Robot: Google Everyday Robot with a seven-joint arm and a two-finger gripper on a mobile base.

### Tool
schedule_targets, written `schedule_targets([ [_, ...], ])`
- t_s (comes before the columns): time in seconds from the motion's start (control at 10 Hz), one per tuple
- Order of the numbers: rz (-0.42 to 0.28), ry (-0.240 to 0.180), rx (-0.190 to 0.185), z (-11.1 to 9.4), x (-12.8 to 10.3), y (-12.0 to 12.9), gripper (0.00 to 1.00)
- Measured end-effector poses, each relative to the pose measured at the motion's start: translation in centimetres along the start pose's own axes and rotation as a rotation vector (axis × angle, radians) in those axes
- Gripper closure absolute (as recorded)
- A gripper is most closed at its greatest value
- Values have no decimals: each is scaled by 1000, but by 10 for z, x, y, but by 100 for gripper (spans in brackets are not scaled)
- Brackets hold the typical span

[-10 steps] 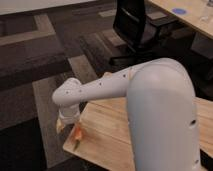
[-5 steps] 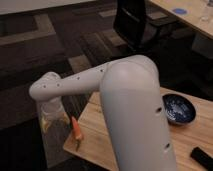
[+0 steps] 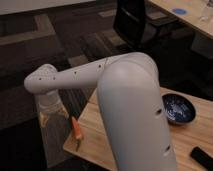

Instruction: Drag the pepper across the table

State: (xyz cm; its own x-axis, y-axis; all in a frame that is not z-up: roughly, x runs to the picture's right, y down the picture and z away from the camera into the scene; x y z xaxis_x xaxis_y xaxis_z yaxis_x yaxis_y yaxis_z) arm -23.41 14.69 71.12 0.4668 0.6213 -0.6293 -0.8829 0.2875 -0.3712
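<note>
Dark blue bowl (image 3: 178, 108) on right side of surface (image 3: 197, 132). Black object (image 3: 202, 157) at lower right, cut off by frame. Office chair (image 3: 134, 22) and second pale table (image 3: 192, 20) beyond, close together. Bulky white arm (image 3: 132, 115) blocks view of surface middle. Pepper (image 3: 76, 131) lies near left corner, stem end toward near edge. Arm reaches left, bends down at elbow. Claw (image 3: 52, 114) hangs just off left edge, near pepper. Claw state: part open.

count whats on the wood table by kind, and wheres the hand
pepper: 1
bowl: 1
black object: 1
total: 3
hand: beside the pepper, by the table's edge
</note>
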Motion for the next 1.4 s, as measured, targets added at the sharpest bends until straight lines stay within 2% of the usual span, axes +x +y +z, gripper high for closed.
schedule_targets([
  [0.2,78,4,36,-1,19,-17,35],
  [0.6,95,28,135,1,56,-21,35],
  [0.8,102,24,187,1,72,-27,35],
  [0.9,106,24,190,0,74,-28,35],
  [1.0,139,24,205,2,81,-43,35],
  [1.1,147,25,207,3,82,-46,35],
  [1.4,212,31,213,12,92,-76,35],
])
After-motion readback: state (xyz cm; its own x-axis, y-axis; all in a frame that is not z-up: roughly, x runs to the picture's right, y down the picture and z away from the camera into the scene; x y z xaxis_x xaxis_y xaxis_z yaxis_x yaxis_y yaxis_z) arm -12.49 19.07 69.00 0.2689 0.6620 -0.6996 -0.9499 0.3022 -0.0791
